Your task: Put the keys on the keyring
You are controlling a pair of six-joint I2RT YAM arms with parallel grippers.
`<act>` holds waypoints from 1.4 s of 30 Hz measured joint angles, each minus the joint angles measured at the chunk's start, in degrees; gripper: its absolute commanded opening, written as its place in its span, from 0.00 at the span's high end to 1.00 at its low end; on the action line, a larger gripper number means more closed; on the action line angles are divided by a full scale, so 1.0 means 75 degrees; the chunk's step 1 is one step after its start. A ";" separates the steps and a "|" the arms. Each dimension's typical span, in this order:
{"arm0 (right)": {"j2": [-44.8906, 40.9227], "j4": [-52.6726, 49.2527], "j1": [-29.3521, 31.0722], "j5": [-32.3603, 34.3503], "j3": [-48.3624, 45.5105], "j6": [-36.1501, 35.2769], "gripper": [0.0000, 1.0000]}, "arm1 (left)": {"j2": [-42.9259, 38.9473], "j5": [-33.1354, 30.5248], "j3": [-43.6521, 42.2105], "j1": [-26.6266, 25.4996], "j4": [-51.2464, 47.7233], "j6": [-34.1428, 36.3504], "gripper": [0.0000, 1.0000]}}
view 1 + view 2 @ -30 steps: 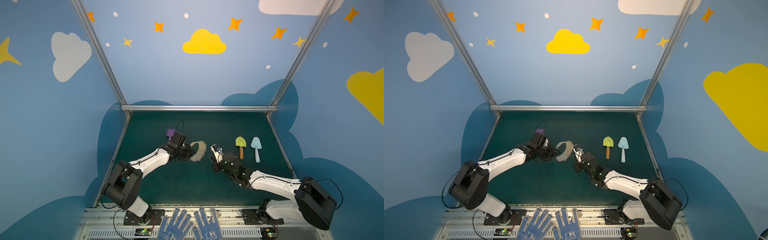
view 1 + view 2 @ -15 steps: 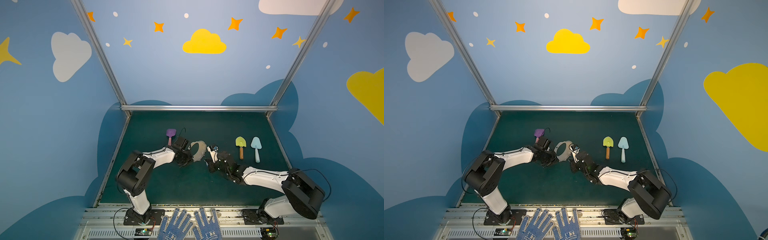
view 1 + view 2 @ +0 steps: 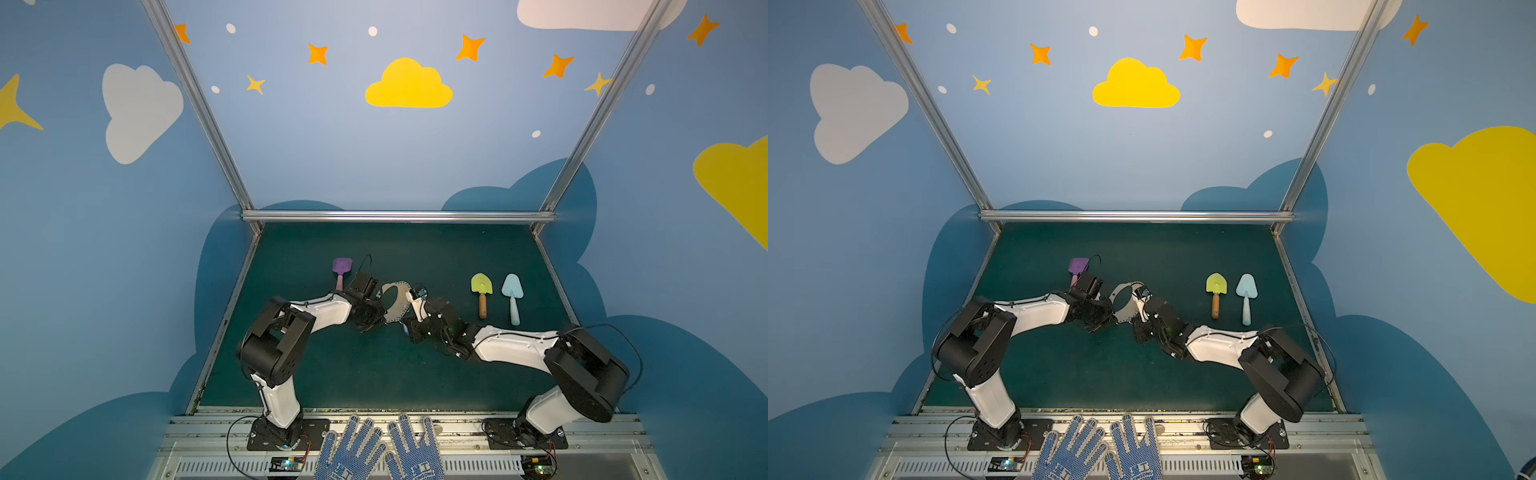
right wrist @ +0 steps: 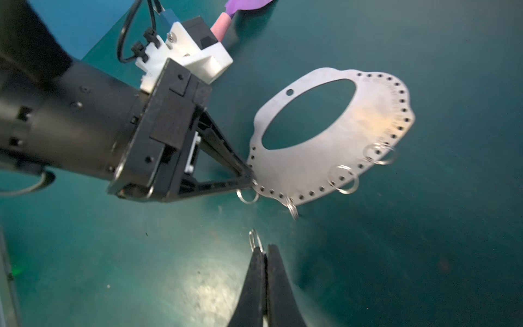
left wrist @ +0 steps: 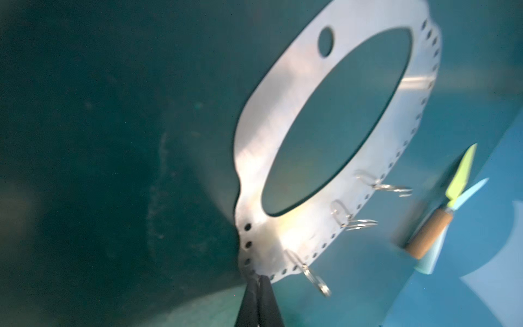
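Now your left hand (image 4: 250,181) is pinching the keyring (image 4: 325,158) by its perforated edge, while your right hand (image 4: 264,250) is pinching a small wire ring (image 4: 253,239) nearby.

Blue walls (image 3: 332,158) with painted clouds (image 3: 408,85) and stars (image 3: 470,47), dark green floor (image 3: 374,374).
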 measured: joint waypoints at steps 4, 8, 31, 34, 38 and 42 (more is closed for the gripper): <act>0.0318 -0.0122 0.0000 -0.0201 0.0198 0.0169 1.00 | -0.0003 -0.0009 0.0006 0.0020 0.0111 -0.0006 0.96; 0.0726 -0.0662 -0.0020 -0.0402 0.0621 0.0437 1.00 | -0.0029 -0.0070 0.0003 0.0017 0.0219 -0.0023 0.96; 0.2119 -0.2439 -0.0574 -0.1274 0.2495 0.1929 1.00 | -0.0236 -0.0087 -0.0224 0.0035 0.0898 -0.0379 0.96; 0.2122 -0.2439 -0.0577 -0.1317 0.2495 0.1976 1.00 | -0.0236 -0.0079 -0.0224 0.0035 0.0933 -0.0428 0.96; 0.2124 -0.2436 -0.0589 -0.1376 0.2495 0.2022 1.00 | -0.0236 -0.0055 -0.0259 0.0032 0.1020 -0.0504 0.96; 0.2130 -0.2430 -0.0667 -0.1448 0.2495 0.2104 1.00 | -0.0236 -0.0047 -0.0294 0.0032 0.1078 -0.0522 0.96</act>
